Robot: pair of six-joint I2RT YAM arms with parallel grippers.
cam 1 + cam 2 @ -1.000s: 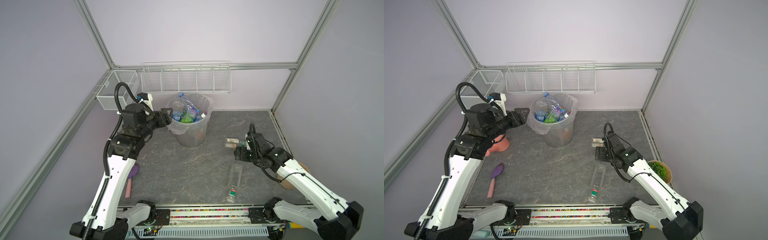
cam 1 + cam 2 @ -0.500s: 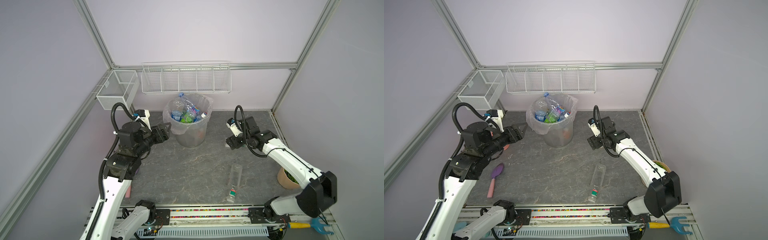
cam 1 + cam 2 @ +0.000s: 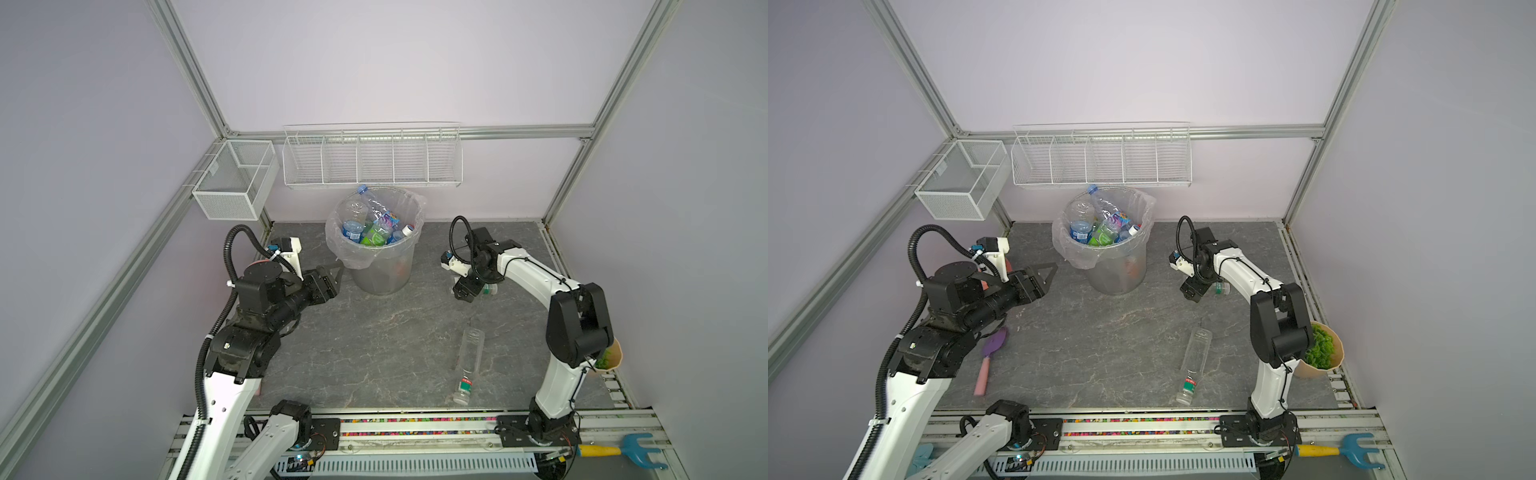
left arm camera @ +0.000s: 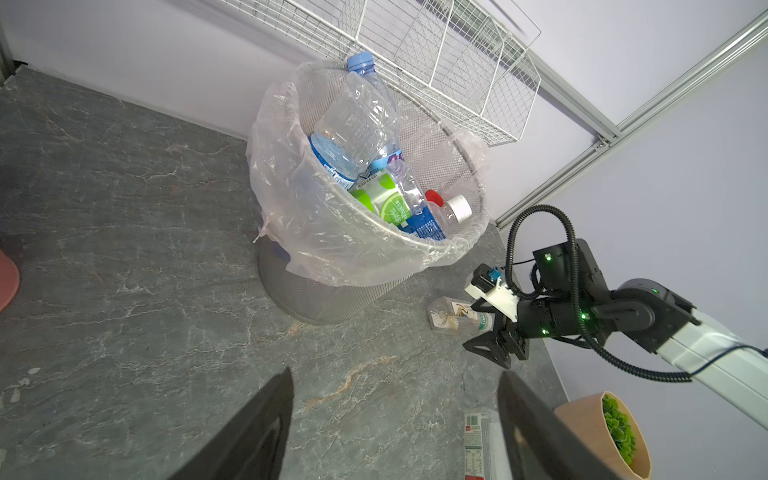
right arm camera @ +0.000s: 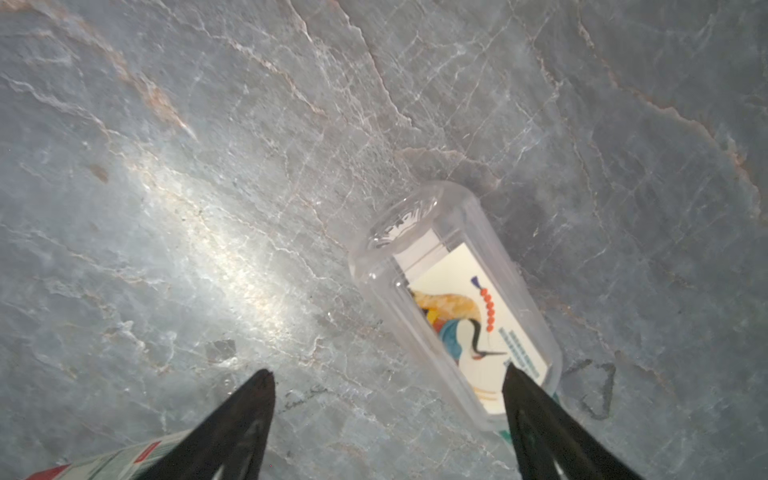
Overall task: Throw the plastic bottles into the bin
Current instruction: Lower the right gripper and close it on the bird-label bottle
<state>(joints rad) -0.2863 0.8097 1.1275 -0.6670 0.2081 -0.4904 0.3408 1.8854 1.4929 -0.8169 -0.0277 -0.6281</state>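
Grey stone tabletop (image 3: 374,332): small clear bottle (image 5: 453,291) flat just right of bin (image 3: 380,274), probably light, slick, crushable, best pinched across mid-body; right gripper (image 5: 388,372) jaws apart, poised at it, left gripper (image 4: 395,374) apart, empty, left of bin.

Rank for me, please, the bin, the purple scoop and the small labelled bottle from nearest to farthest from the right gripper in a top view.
From the right gripper:
1. The small labelled bottle, lying right beside it.
2. The bin, toward the back middle.
3. The purple scoop, far across on the left.
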